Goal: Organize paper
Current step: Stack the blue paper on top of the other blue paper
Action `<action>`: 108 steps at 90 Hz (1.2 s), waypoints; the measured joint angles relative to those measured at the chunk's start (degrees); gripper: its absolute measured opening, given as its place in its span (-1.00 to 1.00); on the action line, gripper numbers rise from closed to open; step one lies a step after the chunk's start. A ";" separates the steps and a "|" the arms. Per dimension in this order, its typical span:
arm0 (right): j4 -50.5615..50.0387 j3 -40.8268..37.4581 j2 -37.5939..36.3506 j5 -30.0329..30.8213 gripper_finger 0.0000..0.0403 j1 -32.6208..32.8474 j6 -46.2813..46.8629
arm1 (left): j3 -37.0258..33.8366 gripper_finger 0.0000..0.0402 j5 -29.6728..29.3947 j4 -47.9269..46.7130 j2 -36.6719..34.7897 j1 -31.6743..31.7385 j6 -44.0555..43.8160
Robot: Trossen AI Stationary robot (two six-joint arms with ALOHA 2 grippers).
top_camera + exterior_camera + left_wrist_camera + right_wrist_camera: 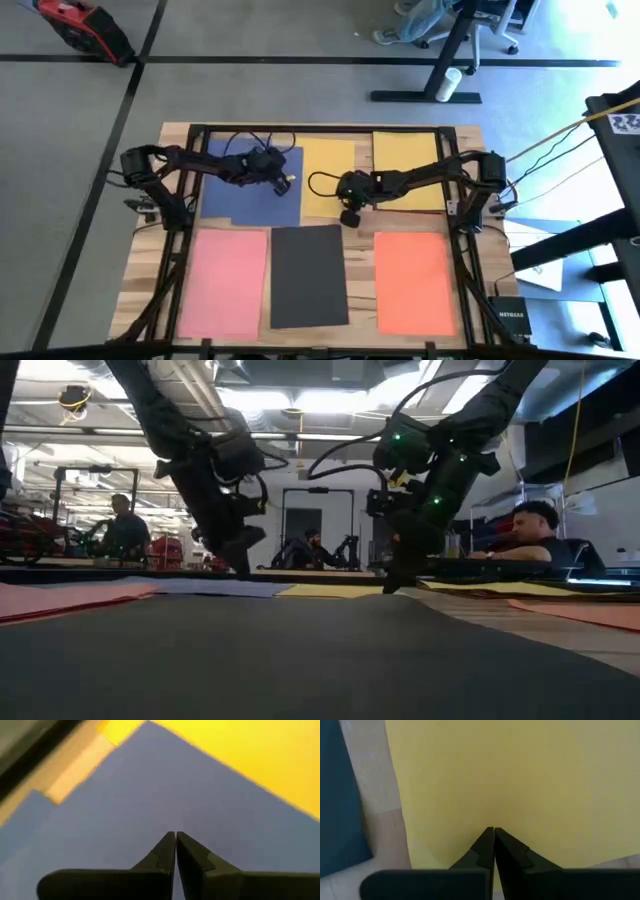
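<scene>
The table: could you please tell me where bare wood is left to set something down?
Bare wood shows as a strip between the dark sheet and orange sheet, and along the table edge left of the pink sheet. The far row is crowded: left gripper on blue, right gripper on yellow.

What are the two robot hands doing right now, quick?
Left gripper: shut, tips over the blue paper, holding nothing.
Right gripper: shut, tips over the yellow paper, holding nothing.

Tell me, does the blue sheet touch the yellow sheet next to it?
Touching. In the left wrist view the blue sheet lies over the yellow sheet with no table between; the high view shows their edges overlapping.
</scene>
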 joint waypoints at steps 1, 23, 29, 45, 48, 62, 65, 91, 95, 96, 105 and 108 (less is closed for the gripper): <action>0.00 0.00 0.00 0.00 -1.00 0.00 0.00 | 0.00 -1.00 -0.03 -0.11 0.29 0.00 0.07; -0.05 0.00 0.00 0.00 -1.00 -0.02 0.02 | 0.15 -1.00 -8.39 -5.32 1.35 1.10 0.96; -0.10 0.00 0.00 0.00 -1.00 0.00 0.02 | 0.07 -1.00 -8.82 -6.71 0.75 1.67 1.13; -0.15 0.00 0.00 0.00 -1.00 0.00 0.02 | -0.15 -1.00 -9.26 -7.95 -1.94 2.75 1.12; -0.15 0.00 0.00 0.00 -1.00 -0.01 0.03 | -0.13 -1.00 -9.31 -7.67 -2.72 2.71 1.12; -0.15 0.00 0.00 0.00 -1.00 -0.02 0.03 | -0.11 -1.00 -8.60 -7.01 -6.86 0.99 0.84; -0.15 0.00 0.00 -0.02 -1.00 -0.02 0.02 | -0.11 -1.00 -7.29 -6.74 -7.76 0.46 0.56; -0.15 0.00 0.00 -0.02 -1.00 -0.02 0.04 | 0.00 -1.00 3.34 -3.32 -7.50 -8.79 -7.02; -0.15 0.00 0.00 -0.02 -1.00 -0.02 0.04 | 0.00 -1.00 3.36 -3.38 -6.61 -10.35 -8.07; -0.15 0.00 0.00 -0.02 -1.00 -0.02 0.04 | 0.00 -1.00 3.35 -3.40 -6.37 -10.72 -8.23; -0.15 0.00 0.00 -0.02 -1.00 -0.02 0.04 | 0.00 -1.00 3.34 -5.07 -4.18 -13.36 -10.09; -0.17 0.00 0.00 -0.02 -1.00 -0.02 0.04 | 0.00 -1.00 3.34 -6.10 -3.57 -14.02 -10.97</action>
